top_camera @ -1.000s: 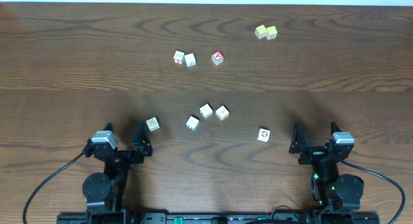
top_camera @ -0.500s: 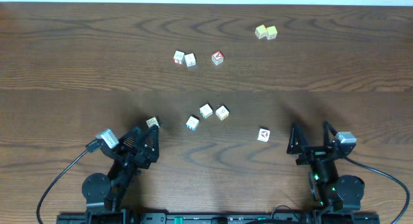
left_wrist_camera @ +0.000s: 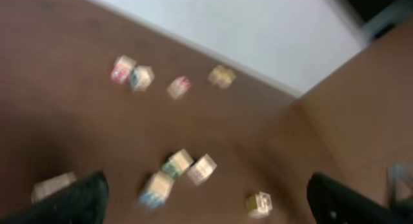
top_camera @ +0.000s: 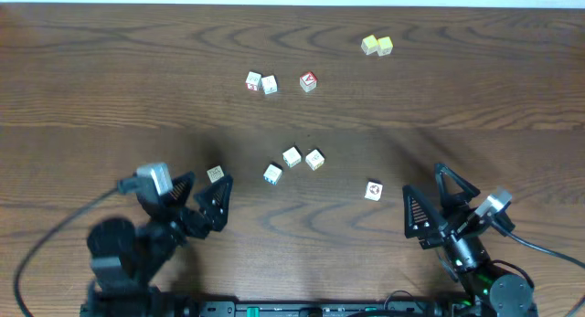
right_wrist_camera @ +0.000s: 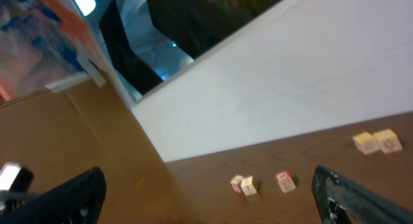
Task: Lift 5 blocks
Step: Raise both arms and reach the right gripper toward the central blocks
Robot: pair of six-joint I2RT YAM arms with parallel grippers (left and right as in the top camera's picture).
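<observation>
Five cream-white blocks (top_camera: 292,156) rest flat on the near half of the wooden table (top_camera: 91,79), none of them off the surface. Three cluster close together at the middle, one of them with a yellowish face. The leftmost block (top_camera: 216,174) lies alone just beyond the tips of the left gripper (top_camera: 205,184), closer to the finger on the table's inner side, and we cannot tell whether that finger touches it. The rightmost block (top_camera: 374,191) lies near the right gripper (top_camera: 425,180), to its left and apart from it. We see both claws released, jaws spread wide and holding nothing. Farther back stand a white pair (top_camera: 253,80), a red-topped cube (top_camera: 308,81) a little to its right, and two yellow-green cubes (top_camera: 369,45) side by side. Our left wrist view is blurred, yet it shows the cluster ahead between its dark fingers (left_wrist_camera: 71,201). The right wrist view shows only the far cubes, below a white wall (right_wrist_camera: 290,88).
</observation>
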